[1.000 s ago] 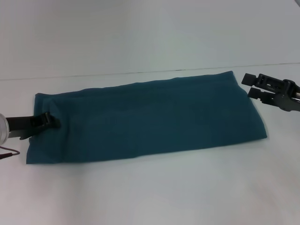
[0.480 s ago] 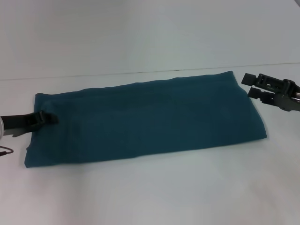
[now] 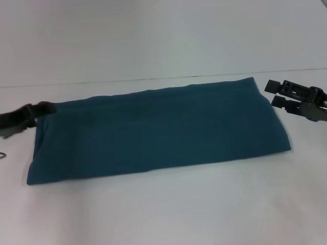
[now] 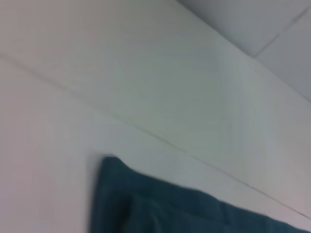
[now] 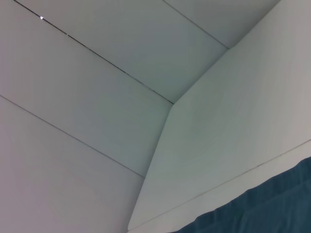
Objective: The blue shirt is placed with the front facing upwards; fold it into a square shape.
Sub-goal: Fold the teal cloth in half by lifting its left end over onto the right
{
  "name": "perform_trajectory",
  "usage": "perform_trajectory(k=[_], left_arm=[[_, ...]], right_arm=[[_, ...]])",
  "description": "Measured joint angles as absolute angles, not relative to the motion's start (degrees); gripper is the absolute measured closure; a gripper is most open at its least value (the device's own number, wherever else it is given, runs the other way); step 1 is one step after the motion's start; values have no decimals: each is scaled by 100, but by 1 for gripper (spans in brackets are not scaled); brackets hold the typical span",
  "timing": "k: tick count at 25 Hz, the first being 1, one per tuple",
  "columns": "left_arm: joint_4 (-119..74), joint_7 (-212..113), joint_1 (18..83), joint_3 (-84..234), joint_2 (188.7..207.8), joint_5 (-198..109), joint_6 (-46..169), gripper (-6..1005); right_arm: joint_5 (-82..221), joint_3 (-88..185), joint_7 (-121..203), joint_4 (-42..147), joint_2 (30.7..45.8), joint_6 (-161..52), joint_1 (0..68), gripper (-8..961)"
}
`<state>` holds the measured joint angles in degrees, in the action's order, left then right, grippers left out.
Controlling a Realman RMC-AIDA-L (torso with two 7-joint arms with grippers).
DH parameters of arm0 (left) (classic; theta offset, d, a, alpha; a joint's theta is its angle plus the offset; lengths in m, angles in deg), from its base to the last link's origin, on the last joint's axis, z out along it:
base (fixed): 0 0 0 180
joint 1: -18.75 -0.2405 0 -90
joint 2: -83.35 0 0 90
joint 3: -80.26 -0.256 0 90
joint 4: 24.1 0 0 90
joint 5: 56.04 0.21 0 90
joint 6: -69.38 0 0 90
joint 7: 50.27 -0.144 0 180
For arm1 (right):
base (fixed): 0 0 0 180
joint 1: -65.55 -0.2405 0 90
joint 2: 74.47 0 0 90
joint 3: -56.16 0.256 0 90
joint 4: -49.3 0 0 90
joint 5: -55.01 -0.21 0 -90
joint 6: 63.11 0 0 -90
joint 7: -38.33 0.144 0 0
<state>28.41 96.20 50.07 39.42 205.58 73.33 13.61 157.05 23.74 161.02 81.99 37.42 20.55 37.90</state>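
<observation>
1. White tabletop [image 3: 153, 209] under a plain pale wall is all I have to work on; nothing else sits on it.
2. From the head view, my left gripper [image 3: 43, 108] is at the far left corner of the cloth, fingers seemingly opening with nothing between them, though I cannot tell for certain.
3. My right gripper [image 3: 273, 93] hovers just off the far right corner, jaws parted and empty.
4. Between them lies the blue shirt [image 3: 158, 130], already a long narrow band running left to right, flat, plain side up, no print showing.
5. I judge the next step is folding one short end over the other. To do it well I should pinch every layer at a corner, lift low, and carry the end straight across so edges line up.
</observation>
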Motion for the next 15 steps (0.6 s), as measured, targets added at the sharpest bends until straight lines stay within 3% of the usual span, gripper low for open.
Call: perform_trajectory(k=[5,15], left_arm=[[2297,9603,5175,3911,20560,7161,1338,255],[1531,9585,5278,3896,20439,7310,1846,254]], right_arm=[[15721,2397,16101,8199,3742,2053,3784,62],[15735,2400,16105,8191,3742,1997,3796,62]])
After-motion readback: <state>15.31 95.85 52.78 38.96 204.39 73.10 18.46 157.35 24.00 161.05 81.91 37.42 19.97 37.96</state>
